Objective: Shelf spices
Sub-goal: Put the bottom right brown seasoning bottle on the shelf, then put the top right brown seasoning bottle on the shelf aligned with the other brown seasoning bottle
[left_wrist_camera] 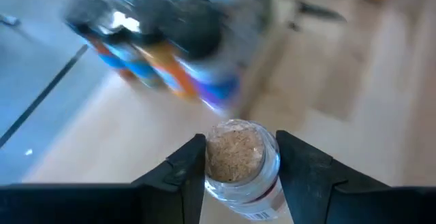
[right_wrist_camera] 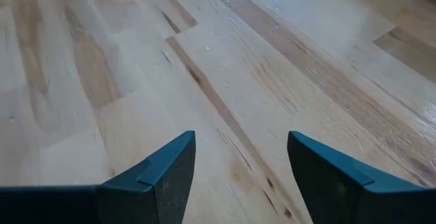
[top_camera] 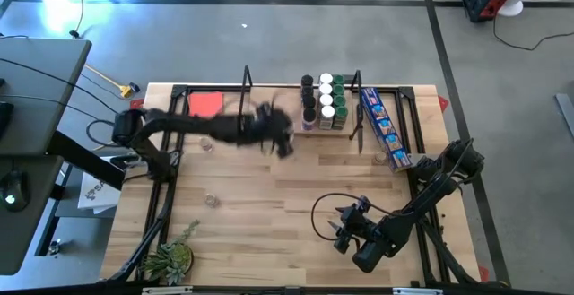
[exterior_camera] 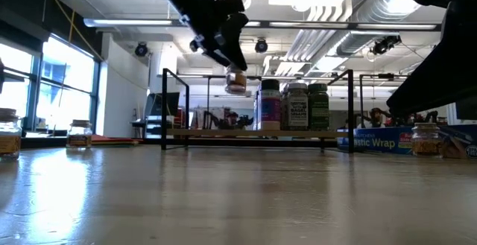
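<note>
My left gripper (left_wrist_camera: 235,159) clasps a jar (left_wrist_camera: 240,164) in the air just left of the jars (top_camera: 323,102) standing on the shelf (top_camera: 269,116); right of them lies the box (top_camera: 386,129).

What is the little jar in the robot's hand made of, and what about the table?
The jar looks like clear glass or plastic, I can't tell which: it's shiny, and tan powder shows through its wall. The left gripper holds it. The table looks like pale wood with a smooth finish: you can see planks and grain lines.
</note>
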Motion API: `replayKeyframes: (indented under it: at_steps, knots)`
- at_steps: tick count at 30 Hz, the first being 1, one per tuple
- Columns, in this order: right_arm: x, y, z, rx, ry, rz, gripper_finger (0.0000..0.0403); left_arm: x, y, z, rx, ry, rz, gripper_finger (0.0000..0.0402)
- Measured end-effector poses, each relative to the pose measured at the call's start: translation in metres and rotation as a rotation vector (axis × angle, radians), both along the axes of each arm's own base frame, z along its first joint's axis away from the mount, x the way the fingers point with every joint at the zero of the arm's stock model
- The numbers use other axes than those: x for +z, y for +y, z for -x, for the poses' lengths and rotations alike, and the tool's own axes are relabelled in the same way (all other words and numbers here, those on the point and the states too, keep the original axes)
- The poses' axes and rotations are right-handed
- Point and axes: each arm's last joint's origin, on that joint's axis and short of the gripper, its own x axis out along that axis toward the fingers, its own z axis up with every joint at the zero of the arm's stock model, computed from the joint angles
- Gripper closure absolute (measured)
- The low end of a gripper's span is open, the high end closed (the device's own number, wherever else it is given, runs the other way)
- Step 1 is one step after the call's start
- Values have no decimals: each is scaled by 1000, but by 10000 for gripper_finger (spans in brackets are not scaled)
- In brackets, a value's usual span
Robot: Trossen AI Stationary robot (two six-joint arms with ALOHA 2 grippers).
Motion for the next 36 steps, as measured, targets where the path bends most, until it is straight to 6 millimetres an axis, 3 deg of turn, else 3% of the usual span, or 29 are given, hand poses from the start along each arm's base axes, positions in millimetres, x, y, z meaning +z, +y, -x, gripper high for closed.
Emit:
replayKeyframes:
  at_steps: [3, 7, 10, 13, 22, 28, 36]
  knots:
    - [0, 0, 0, 0, -2, 1, 176, 7, 52, 0, 43, -53, 31, 258]
    - [0, 0, 0, 0, -2, 1, 176, -12, 115, 10, 170, -42, 70, 258]
    - [0, 0, 0, 0, -4, -3, 176, -20, 148, 16, 205, -98, 105, 254]
    - [0, -1, -1, -3, -2, 1, 176, -32, 168, 15, 186, -147, 155, 251]
    - [0, -7, -6, -31, -1, -3, 176, -62, 178, 4, 155, -104, 98, 248]
    - [-1, -9, -9, -36, 14, -22, 176, -63, 176, 1, 178, -58, -5, 239]
    - [-1, -9, -10, -35, 18, -30, 176, -60, 178, -1, 158, -78, -44, 184]
